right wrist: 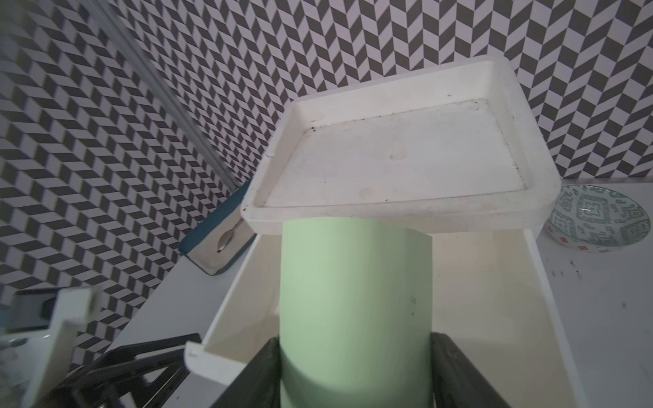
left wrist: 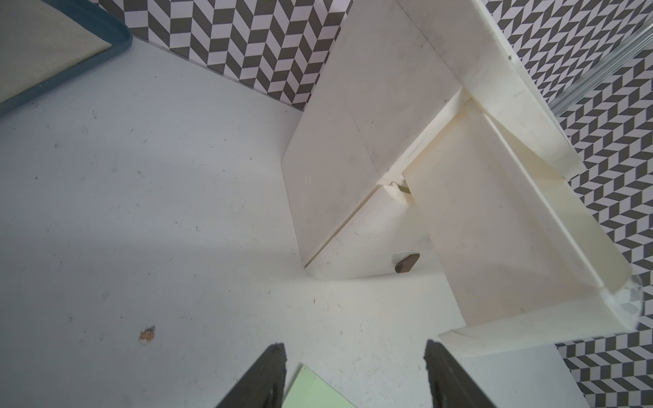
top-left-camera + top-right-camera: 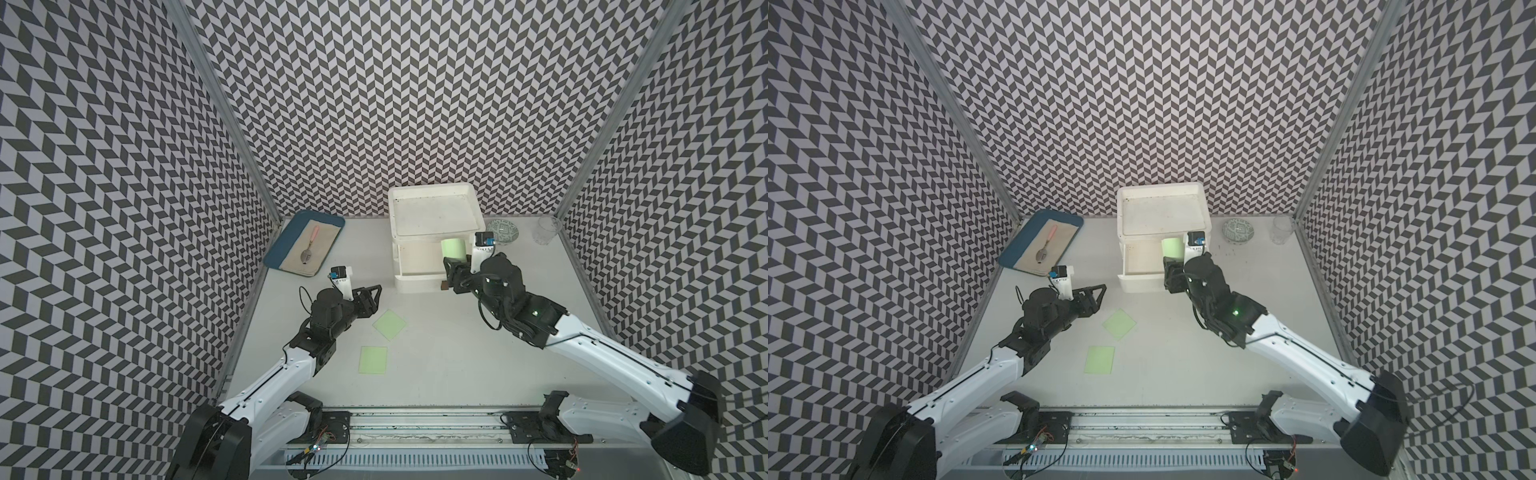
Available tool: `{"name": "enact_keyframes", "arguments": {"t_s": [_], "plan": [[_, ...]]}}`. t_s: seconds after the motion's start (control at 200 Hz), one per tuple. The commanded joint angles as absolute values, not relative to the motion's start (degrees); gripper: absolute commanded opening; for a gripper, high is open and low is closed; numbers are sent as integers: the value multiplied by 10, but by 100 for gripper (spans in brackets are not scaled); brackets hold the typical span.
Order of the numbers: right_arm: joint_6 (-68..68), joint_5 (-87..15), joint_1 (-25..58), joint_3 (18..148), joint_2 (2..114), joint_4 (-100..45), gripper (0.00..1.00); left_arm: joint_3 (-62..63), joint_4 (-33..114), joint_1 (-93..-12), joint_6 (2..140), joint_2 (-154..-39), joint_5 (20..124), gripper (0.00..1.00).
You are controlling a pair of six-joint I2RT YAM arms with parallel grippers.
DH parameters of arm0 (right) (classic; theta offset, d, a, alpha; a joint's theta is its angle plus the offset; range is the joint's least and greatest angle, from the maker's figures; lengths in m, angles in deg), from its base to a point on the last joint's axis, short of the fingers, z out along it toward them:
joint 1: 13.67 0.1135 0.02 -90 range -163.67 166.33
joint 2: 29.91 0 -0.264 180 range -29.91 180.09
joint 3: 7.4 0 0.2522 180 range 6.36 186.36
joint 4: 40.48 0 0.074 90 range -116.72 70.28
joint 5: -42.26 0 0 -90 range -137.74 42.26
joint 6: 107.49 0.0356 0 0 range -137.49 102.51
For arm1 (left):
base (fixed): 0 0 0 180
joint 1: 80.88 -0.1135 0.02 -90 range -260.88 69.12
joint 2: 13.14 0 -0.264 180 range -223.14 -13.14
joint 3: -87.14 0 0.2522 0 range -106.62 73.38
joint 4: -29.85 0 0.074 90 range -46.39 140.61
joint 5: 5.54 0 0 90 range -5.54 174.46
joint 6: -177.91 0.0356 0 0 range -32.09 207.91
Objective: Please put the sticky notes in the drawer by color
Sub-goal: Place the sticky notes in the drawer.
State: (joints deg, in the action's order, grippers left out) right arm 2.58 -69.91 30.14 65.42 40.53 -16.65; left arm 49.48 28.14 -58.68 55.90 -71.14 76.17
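I see right claw [image 1: 355, 342] clamped on curled green sticky note [image 1: 357, 282] over the open drawer [image 1: 544, 293]. My left claw [image 2: 353, 348] is spread, empty, above bench [image 3: 457, 353] near two flat green notes [image 3: 389, 326] [image 3: 373, 360].

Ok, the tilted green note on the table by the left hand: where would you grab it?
By the corner nearest the left hand, probably, coming down from above. The note lies flat on the table, turned like a diamond, no edge visibly lifted, so a sideways approach finds nothing to pinch.

Two flat green notes [image 3: 389, 326], one curled note [image 3: 453, 248]
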Motion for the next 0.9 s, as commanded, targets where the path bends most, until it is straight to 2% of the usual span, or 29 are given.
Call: {"name": "enact_keyframes", "arguments": {"t_s": [0.0,0.21,0.33,0.426,0.631,0.806,0.896], "plan": [[3,-684,281,681,437,-194,66,493,267,-589,572,-712,769,65],[-1,-677,267,682,445,-195,70,491,272,-590,576,-712,773,65],[0,-684,266,673,433,-191,83,491,268,-589,573,-718,769,65],[-2,-688,264,671,424,-189,88,490,267,-589,571,-725,766,66],[-7,-670,264,664,389,-191,90,473,315,-590,564,-729,780,66],[-28,-561,268,608,356,-213,90,454,372,-589,548,-752,783,66],[-32,-562,275,558,339,-225,91,449,386,-586,542,-767,763,67]]}}
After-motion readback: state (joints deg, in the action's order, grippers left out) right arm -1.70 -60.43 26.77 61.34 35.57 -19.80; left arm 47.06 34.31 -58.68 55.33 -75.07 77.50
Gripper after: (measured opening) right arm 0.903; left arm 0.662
